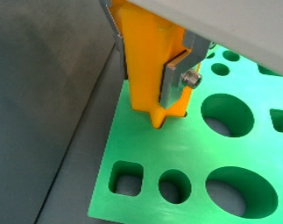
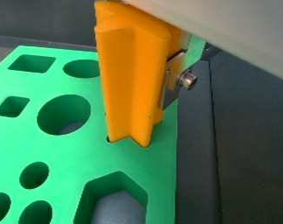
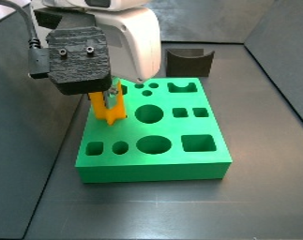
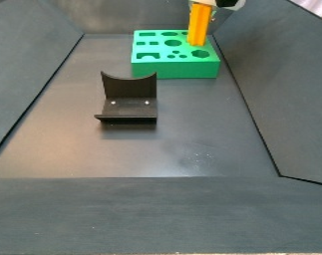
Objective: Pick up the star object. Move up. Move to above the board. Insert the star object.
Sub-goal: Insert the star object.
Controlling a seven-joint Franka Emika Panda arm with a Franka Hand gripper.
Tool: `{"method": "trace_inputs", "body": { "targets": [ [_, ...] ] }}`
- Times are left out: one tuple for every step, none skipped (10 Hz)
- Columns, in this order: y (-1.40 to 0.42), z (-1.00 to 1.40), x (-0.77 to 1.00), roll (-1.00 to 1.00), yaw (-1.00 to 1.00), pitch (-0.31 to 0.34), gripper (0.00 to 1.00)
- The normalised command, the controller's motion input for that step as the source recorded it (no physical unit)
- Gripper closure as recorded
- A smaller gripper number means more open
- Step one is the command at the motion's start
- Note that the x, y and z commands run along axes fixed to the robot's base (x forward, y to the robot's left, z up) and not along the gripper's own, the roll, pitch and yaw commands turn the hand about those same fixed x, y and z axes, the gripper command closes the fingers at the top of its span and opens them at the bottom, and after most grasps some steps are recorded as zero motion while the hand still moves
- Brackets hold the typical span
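While the end effector (image 2: 169, 74) hangs over the board (image 3: 179, 159), its silver fingers (image 1: 176, 74) are clamped on the star object (image 1: 150, 61). The orange star object stands upright, and its bottom end sits in a hole at the edge of the green board. A dark fixture (image 4: 126, 98) stands well apart on the floor.
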Motion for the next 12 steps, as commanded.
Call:
{"method": "trace_inputs", "body": {
  "targets": [
    [0.00, -0.72, 0.00, 0.12, 0.00, -0.037, 1.00],
    [-0.06, -1.00, 0.00, 0.16, 0.00, -0.037, 1.00],
    [-0.08, -1.00, 0.00, 0.15, 0.00, -0.017, 1.00],
    [-0.10, -1.00, 0.00, 0.12, 0.00, 0.000, 1.00],
    [-0.13, -1.00, 0.00, 0.08, -0.01, 0.000, 1.00],
    [-0.12, -1.00, 0.00, 0.06, -0.03, 0.029, 1.00],
    [0.00, -0.19, 0.02, -0.05, 0.00, 0.000, 1.00],
    [0.03, 0.00, 0.00, 0.00, 0.00, 0.000, 1.00],
    [0.00, -0.44, 0.14, 0.17, 0.00, 0.306, 1.00],
    [0.05, -0.07, 0.04, 0.10, -0.13, 0.489, 1.00],
    [0.11, 0.00, 0.00, 0.06, -0.25, 0.500, 1.00],
    [0.14, 0.00, 0.01, 0.02, -0.35, 0.500, 1.00]
  ]
}}
